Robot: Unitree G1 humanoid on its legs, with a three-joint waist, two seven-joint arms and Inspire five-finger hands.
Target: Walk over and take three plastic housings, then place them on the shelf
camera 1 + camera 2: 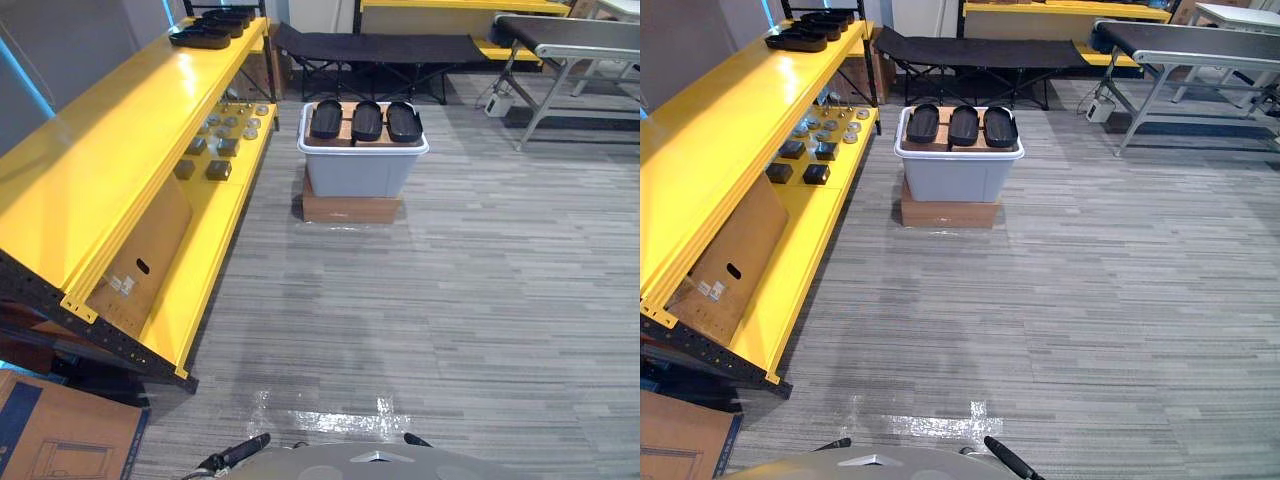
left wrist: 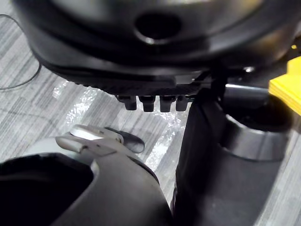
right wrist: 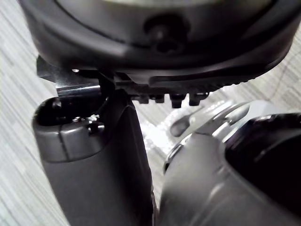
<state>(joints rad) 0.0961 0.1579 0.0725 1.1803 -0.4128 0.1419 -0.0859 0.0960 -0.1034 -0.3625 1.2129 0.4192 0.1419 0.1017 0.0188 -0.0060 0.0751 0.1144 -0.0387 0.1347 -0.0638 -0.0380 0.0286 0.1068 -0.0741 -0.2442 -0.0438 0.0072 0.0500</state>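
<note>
1. Left eye view shows the grey striped floor (image 1: pixel 450 300). Along its left side runs the long yellow metal shelf (image 1: pixel 120 130). Its upper board is bare at the near end, and some black flat pieces (image 1: pixel 213 28) lie at the far end.
2. A grey plastic tub (image 1: pixel 360 170) stands on a brown cardboard box (image 1: pixel 350 209), well apart from the robot.
3. The three black oval plastic housings (image 1: pixel 367 120) lie side by side on the tub's top, from its left edge to its right edge.
4. The left hand (image 2: pixel 141 61) and the right hand (image 3: pixel 155 52) hang with straight, relaxed fingers and hold nothing.
5. I judge the walk is the step in hand. Next the robot must come forward until the tub is within reach, then lower a hand onto one housing.
6. A white label (image 1: pixel 122 285) sits on the brown cardboard sheet (image 1: pixel 145 245) leaning in the shelf; its writing is too small to read.
</note>
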